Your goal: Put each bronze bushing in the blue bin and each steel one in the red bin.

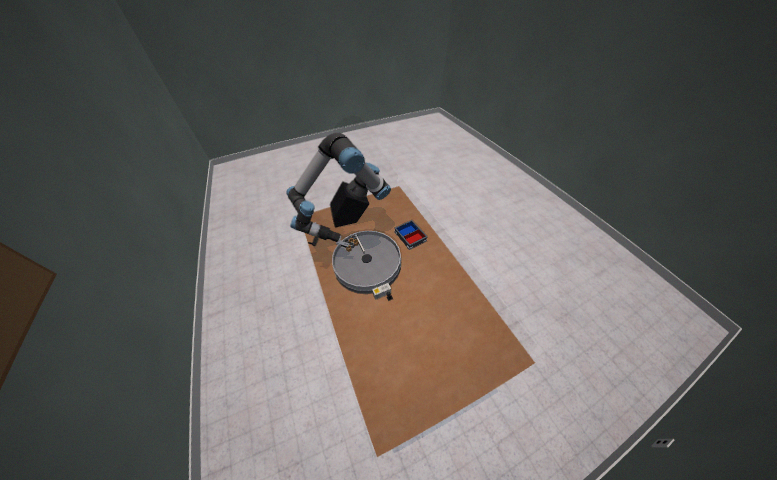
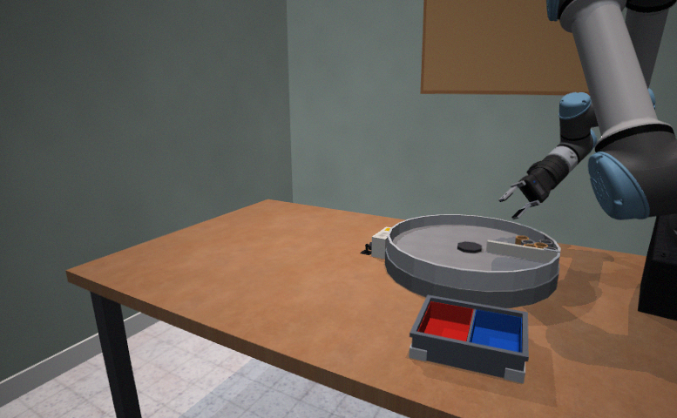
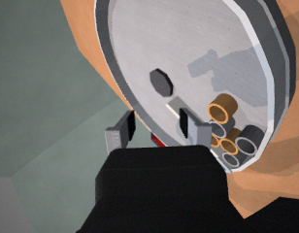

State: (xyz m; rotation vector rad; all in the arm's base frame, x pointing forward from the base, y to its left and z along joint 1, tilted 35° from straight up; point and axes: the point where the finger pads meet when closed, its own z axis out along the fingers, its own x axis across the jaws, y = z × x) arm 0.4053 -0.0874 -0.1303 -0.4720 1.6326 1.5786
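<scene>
Rectangular wooden table (image 1: 434,333) (image 2: 227,269) (image 3: 247,194) with dark legs: it supports a round gray turntable (image 1: 374,276) (image 2: 466,279) (image 3: 282,73), a small pale control box (image 1: 382,290) (image 2: 379,244) just beside the turntable, a dark two-compartment tray (image 1: 420,242) (image 2: 466,352), red and blue inside, and the robot's black pedestal (image 1: 347,208) (image 2: 668,295).
</scene>
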